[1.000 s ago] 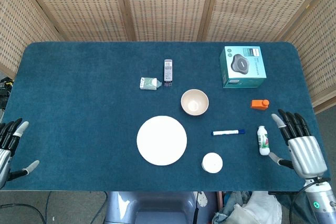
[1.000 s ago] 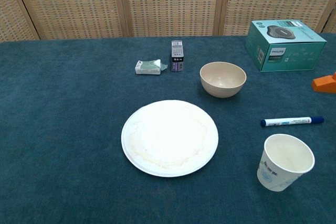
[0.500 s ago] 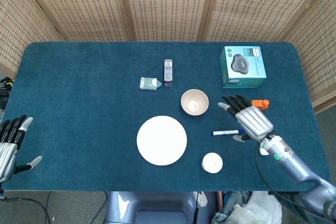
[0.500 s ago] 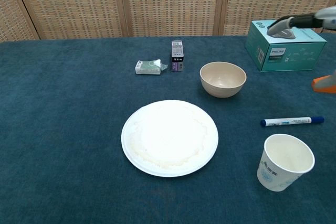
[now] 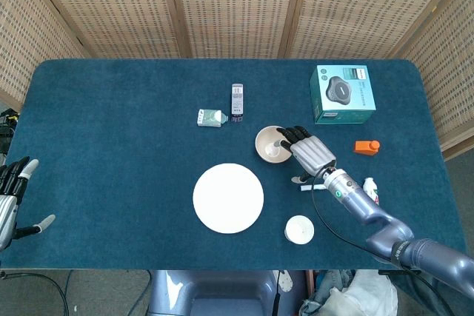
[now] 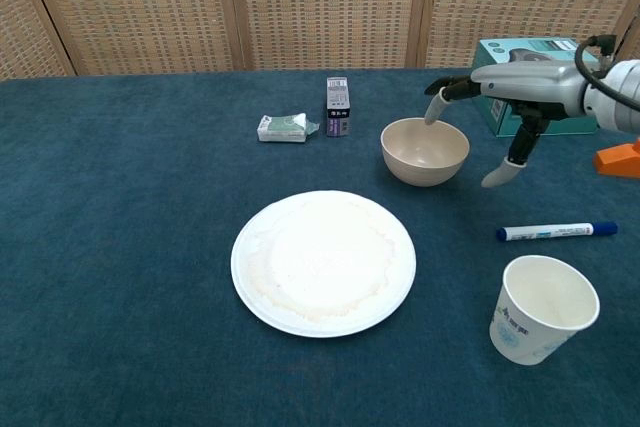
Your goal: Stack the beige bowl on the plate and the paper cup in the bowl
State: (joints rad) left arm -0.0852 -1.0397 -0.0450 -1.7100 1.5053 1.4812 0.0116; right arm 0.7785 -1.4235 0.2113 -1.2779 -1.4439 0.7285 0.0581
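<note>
The beige bowl (image 5: 271, 145) (image 6: 422, 152) stands upright behind the white plate (image 5: 228, 198) (image 6: 323, 261). The paper cup (image 5: 299, 229) (image 6: 541, 308) stands upright at the front right. My right hand (image 5: 309, 152) (image 6: 514, 85) hovers open just over the bowl's right rim, fingers spread above the opening and the thumb hanging beside the bowl's right wall. It holds nothing. My left hand (image 5: 10, 203) is open at the table's front left edge, far from everything; the chest view does not show it.
A blue marker (image 5: 304, 186) (image 6: 556, 232) lies between bowl and cup. A teal box (image 5: 341, 93) (image 6: 545, 87), an orange object (image 5: 366, 146) (image 6: 620, 159) and a small white bottle (image 5: 370, 189) sit to the right. A dark pack (image 5: 237, 101) (image 6: 338, 105) and a small packet (image 5: 210, 117) (image 6: 284, 127) lie behind.
My right hand has swept from the table's right front edge leftward to the bowl, now hovering at its right rim. My left hand has drifted slightly down at the left edge.
</note>
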